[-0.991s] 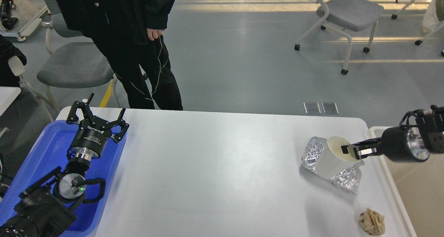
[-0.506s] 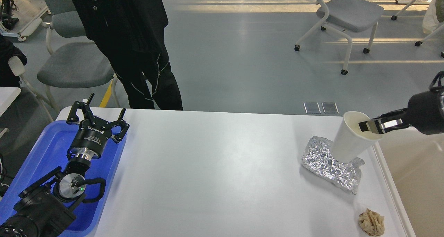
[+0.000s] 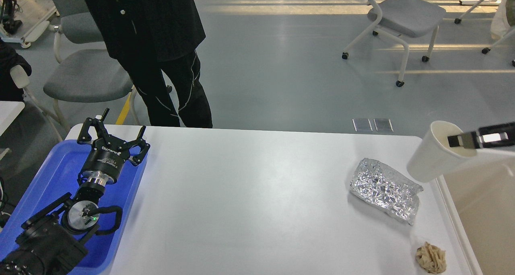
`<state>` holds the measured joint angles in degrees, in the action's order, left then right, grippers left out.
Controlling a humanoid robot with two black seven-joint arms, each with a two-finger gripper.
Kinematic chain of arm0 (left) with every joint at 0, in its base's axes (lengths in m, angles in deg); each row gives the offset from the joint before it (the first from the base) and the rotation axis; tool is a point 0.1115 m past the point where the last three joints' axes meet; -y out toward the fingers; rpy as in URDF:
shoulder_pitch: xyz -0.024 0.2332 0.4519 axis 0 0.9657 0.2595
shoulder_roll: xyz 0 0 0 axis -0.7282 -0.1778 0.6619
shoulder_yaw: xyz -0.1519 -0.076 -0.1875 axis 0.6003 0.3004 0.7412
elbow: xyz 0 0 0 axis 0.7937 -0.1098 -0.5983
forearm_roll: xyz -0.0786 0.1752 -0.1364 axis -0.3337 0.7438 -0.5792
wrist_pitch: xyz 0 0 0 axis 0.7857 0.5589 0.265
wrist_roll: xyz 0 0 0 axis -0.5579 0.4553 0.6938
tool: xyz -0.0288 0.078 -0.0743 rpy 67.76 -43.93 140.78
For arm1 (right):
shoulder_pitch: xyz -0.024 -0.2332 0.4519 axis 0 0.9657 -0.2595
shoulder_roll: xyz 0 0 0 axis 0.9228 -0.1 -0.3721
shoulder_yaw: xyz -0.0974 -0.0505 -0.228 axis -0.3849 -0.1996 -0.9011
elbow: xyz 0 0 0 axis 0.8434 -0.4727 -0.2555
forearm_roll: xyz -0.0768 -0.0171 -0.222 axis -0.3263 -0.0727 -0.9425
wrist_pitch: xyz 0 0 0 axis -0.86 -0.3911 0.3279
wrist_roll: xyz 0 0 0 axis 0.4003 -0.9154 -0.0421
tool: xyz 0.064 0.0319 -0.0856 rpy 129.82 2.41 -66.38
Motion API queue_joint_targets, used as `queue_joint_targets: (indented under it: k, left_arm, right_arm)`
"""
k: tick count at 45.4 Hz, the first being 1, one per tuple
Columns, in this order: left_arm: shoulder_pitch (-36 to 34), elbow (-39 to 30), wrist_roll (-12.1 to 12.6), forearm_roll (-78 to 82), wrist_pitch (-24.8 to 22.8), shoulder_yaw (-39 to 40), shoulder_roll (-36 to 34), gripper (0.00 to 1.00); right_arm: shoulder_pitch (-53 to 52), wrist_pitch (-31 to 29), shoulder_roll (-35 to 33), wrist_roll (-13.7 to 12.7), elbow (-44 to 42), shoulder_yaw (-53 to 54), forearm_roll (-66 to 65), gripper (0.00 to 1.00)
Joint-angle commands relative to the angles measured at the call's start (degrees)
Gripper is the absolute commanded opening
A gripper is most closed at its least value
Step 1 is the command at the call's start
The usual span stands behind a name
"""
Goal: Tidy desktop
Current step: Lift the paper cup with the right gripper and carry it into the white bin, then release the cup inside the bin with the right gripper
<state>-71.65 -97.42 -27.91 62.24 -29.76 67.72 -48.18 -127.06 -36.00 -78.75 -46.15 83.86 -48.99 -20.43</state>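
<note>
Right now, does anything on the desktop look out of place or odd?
Yes. A crumpled sheet of silver foil lies near the right edge of the white desktop, and a small tan crumpled wad sits at the near right corner. The right gripper pinches the rim of a tilted paper cup in mid-air.

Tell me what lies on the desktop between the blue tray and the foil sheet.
Nothing: in the head view the desktop is bare between the blue tray and the foil sheet.
</note>
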Motion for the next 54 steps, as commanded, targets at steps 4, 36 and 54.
queue_joint_targets:
  k: [4,36,54]
  left_arm:
    - [0.0,0.0,0.0,0.0,0.0,0.0,0.0,1.0]
    - [0.0,0.0,0.0,-0.1,0.0,0.0,0.0,1.0]
    - [0.0,0.0,0.0,-0.1,0.1,0.0,0.0,1.0]
  right_arm:
    - [1.2,4.4,-11.7,0.1,-0.8,-0.2,5.5,0.0]
    - [9.6,21.8,-17.1,1.5,-14.2,-14.8,38.8,0.0]
    - [26.7,31.3,-4.3,3.8,-23.3,-16.1,62.4,0.0]
